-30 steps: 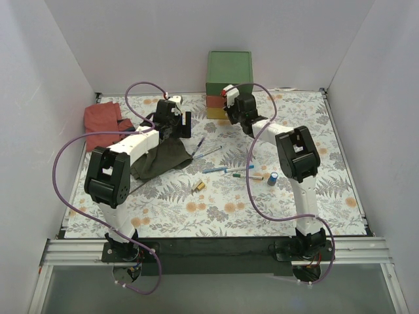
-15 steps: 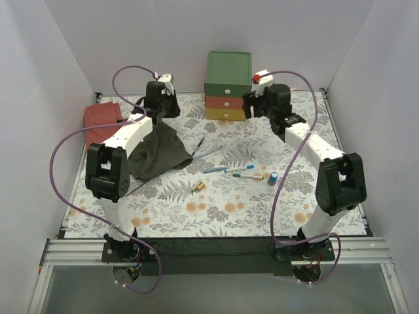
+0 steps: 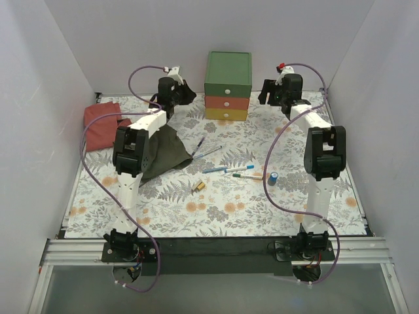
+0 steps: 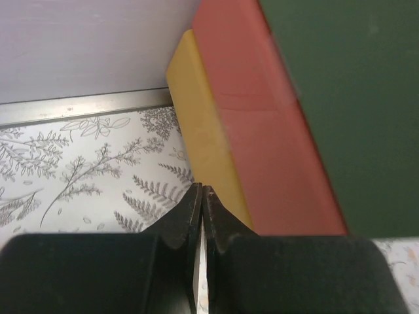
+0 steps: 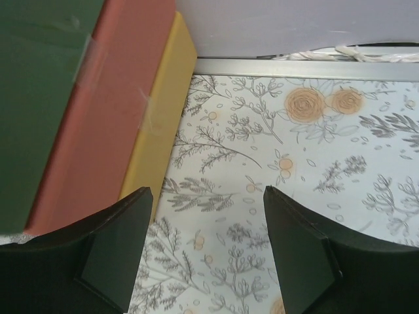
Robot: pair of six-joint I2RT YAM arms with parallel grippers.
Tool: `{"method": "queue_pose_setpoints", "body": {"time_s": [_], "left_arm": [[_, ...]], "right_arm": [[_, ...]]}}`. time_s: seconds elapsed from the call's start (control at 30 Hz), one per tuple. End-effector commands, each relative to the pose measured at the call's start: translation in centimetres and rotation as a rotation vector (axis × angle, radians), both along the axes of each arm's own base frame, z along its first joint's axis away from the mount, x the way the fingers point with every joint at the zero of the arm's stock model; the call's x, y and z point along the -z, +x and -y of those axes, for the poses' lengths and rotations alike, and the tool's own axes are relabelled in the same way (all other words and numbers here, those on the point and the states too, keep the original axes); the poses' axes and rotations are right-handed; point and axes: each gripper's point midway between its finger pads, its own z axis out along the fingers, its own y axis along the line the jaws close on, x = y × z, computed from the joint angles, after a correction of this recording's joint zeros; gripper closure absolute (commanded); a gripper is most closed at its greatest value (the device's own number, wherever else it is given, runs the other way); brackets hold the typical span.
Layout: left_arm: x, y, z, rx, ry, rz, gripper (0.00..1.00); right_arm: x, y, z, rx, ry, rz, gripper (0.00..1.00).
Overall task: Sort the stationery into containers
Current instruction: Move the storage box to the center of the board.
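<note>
Beside the chest [image 3: 228,69], now flanks it on both sides after swinging back from the middle. Keeps left gripper [image 4: 201,191] pinched shut, empty; right gripper [image 5: 207,196] spread wide. Leaves drawers [image 3: 227,103] closed and pens [image 3: 230,170] loose on the mat [image 3: 216,212], nothing sorted yet.

Twelve o'clock from me: the green-topped chest [image 3: 228,65], its green drawer [image 3: 227,90], red-orange drawer [image 3: 226,103] and yellow drawer [image 3: 226,114] stacked top down, all shut. Mid-table I see pens lying flat: purple pen [image 3: 198,145], silver pen [image 3: 208,153], blue-capped pen [image 3: 239,169], green-capped pen [image 3: 247,176]. The blue cylinder [image 3: 272,178] stands at their three o'clock, the brass piece [image 3: 199,186] at seven.
</note>
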Motion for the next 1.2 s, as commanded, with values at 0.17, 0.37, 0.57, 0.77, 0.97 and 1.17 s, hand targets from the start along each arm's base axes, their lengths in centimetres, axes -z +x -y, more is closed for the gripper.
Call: {"method": "queue_pose_setpoints", "body": {"time_s": [0.17,0.37,0.57,0.77,0.97,1.17], "left_arm": [[-2.9,3.7,3.2,0.047,-0.020,0.194,1.00],[-3.2,1.0,7.0,0.174,-0.056,0.191,1.00],[-3.8,-1.8,9.3,0.275,-0.049,0.197,1.00],[-5.0,-5.7,11.3,0.371,-0.069,0.183,1.00],[-6.1,-9.1,12.9,0.418,-0.080,0.176,1.00],[-6.1,-12.4,14.6,0.464,-0.094,0.140,1.00]], "right_arm": [[-2.5,5.8,-2.8,-0.042,0.054,0.131,0.20],[-0.4,4.9,-4.5,-0.111,0.093,0.082,0.20],[0.5,3.1,-6.2,-0.191,0.123,0.042,0.22],[0.9,0.0,-7.1,-0.257,0.144,-0.006,0.24],[1.3,-2.4,-7.0,-0.286,0.136,-0.028,0.25],[0.3,-4.4,-7.0,-0.303,0.139,-0.020,0.25]]}}
